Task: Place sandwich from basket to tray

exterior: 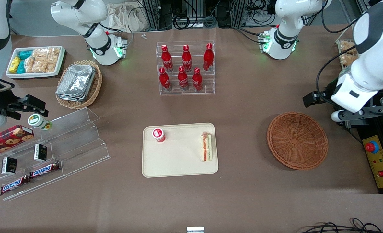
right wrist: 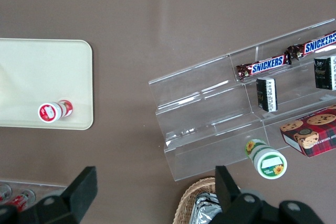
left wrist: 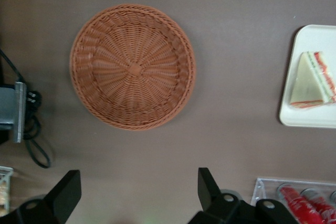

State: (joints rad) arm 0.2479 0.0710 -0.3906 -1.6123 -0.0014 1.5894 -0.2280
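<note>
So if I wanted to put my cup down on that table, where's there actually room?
Bare tabletop lies between the tray and the basket, and along much of the edge nearest the front camera. On the tray, a free patch sits between the small red-capped bottle and the sandwich. The gripper, jaws open, hangs near the basket. The parked arm's end, with the acrylic shelf, is crowded.

front view: high, looking down on whole bench [exterior: 243, 97]
left wrist: looks straight down, near
shared: basket [exterior: 297, 140], tray [exterior: 178, 161] edge
</note>
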